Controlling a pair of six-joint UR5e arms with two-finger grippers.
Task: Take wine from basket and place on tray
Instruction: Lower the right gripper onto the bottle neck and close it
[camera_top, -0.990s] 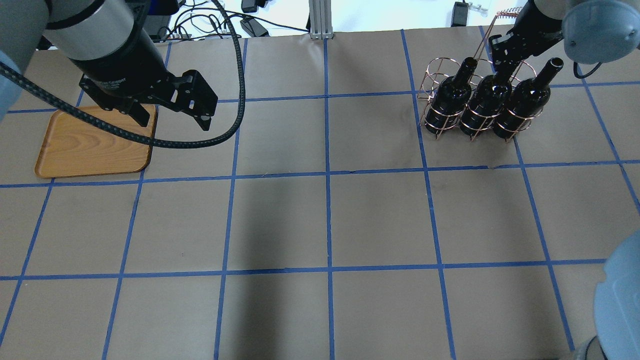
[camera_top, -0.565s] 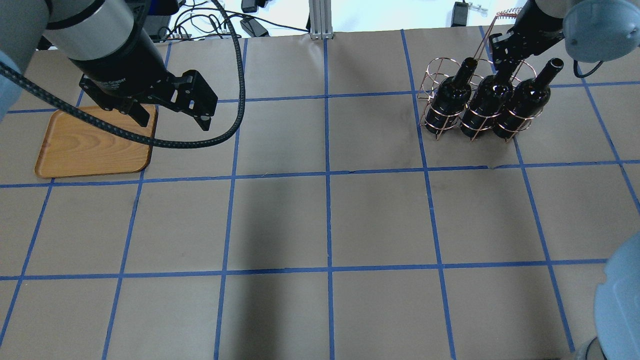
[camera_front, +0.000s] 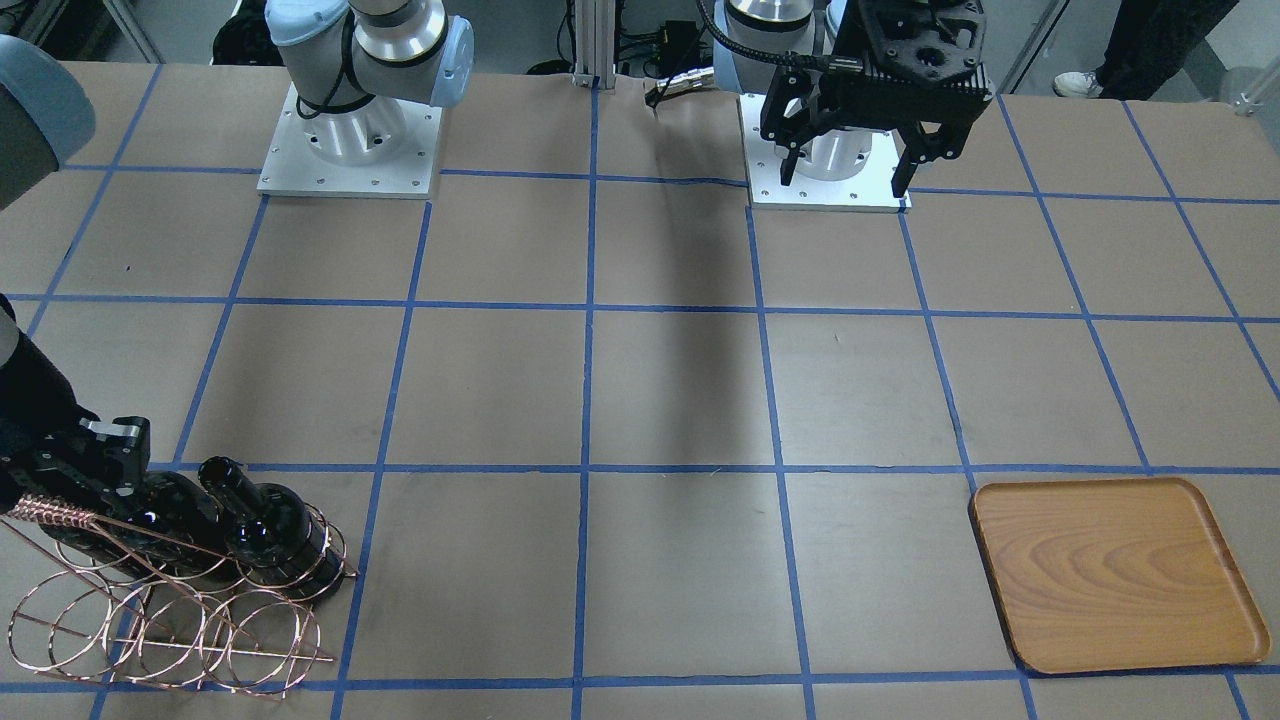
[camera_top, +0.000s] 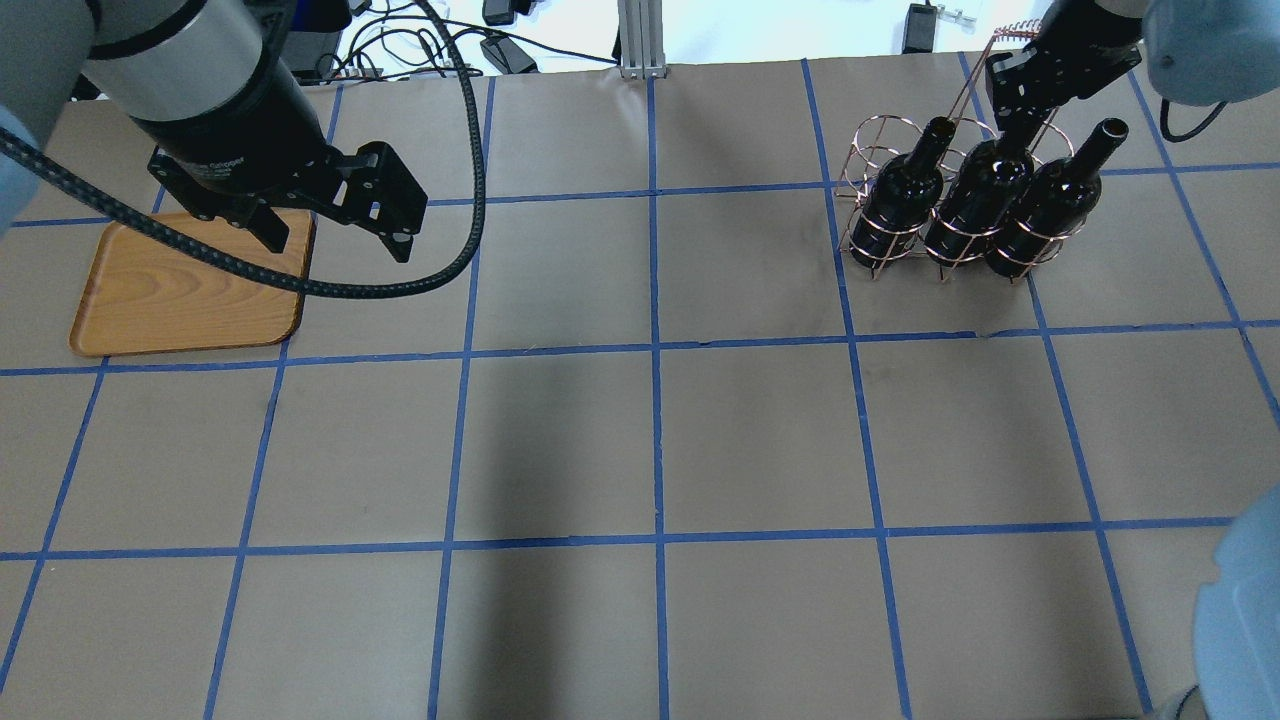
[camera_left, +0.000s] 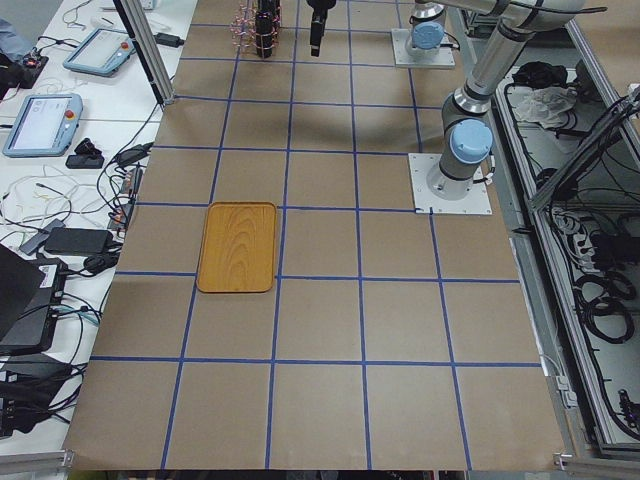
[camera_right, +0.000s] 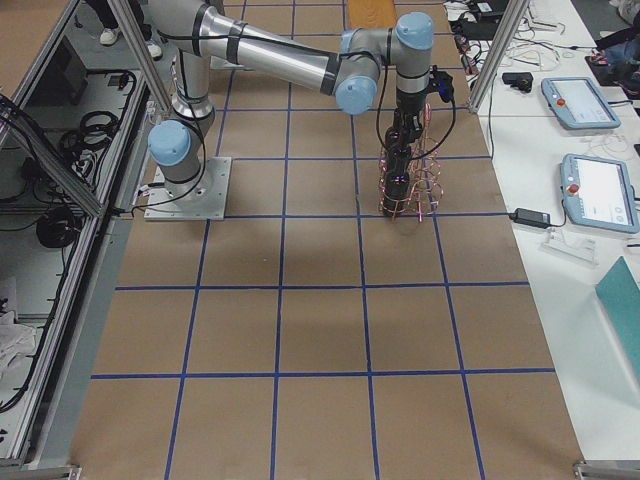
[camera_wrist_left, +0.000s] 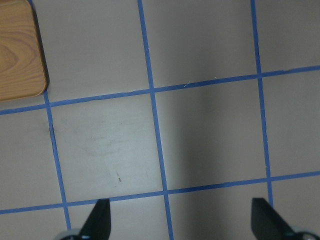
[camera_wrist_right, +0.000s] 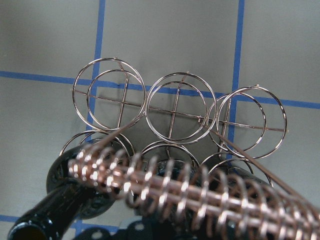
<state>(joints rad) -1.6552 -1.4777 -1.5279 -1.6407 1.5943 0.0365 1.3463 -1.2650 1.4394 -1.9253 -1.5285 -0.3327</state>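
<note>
Right claw (camera_top: 1012, 125) sits over the neck of the middle wine (camera_top: 985, 205), which stands below it in the basket (camera_top: 866, 150). The neck is hidden, so I cannot tell whether it is gripped. The neck was probably chosen because it is the only part clear of the wire rings.

Left claw (camera_wrist_left: 181, 222) is wide open and empty, with the tray (camera_top: 180, 300) just beside it, likely waiting to receive.

The front and right wrist views show that the rings ahead of the claw are vacant. The overhead and front views show the flanking bottles (camera_top: 905, 195).
</note>
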